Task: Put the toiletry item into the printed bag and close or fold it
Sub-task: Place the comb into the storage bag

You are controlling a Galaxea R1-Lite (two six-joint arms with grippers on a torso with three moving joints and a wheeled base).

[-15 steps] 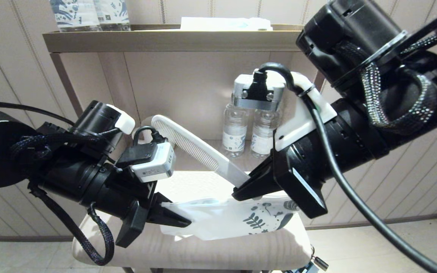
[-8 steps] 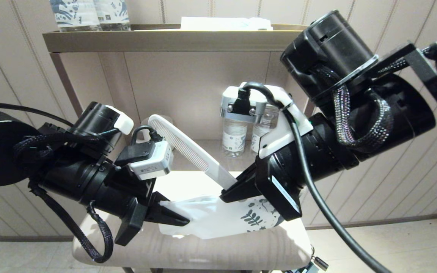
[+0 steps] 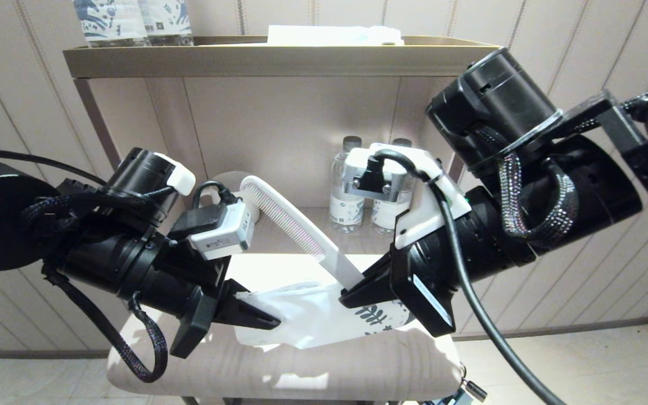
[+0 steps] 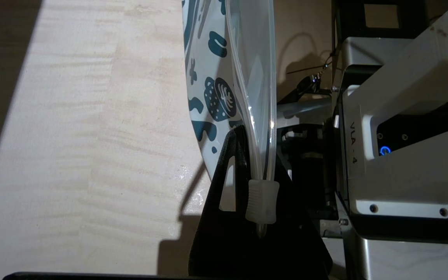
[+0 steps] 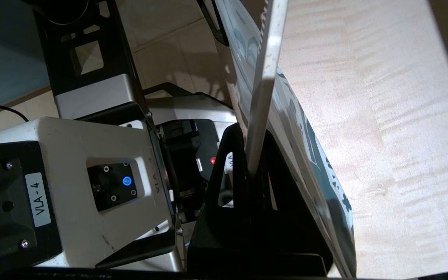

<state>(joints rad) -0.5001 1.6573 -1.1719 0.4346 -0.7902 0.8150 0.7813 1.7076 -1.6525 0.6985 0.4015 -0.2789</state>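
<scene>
The toiletry item is a white comb (image 3: pixel 296 230), tilted up to the left. My right gripper (image 3: pixel 349 295) is shut on the comb's narrow handle end (image 5: pixel 265 77). That end sits just above the printed bag (image 3: pixel 307 320), which is held up over the wood-grain table. My left gripper (image 3: pixel 270 325) is shut on the bag's top strip near its clear slider (image 4: pixel 262 202). The leaf print (image 4: pixel 212 77) is at the bag's right end, partly hidden behind the right gripper. I cannot tell whether the comb's tip is inside the bag.
Two water bottles (image 3: pixel 366 197) stand on the lower shelf behind the table. The top shelf (image 3: pixel 245 59) carries blue-printed bottles (image 3: pixel 133 19) and a pale flat packet (image 3: pixel 335 35). Both arms crowd the space over the table.
My right arm swung left with the comb, then came back a little and sank, so the handle end sits lower on the bag. The left gripper kept hold of the bag.
</scene>
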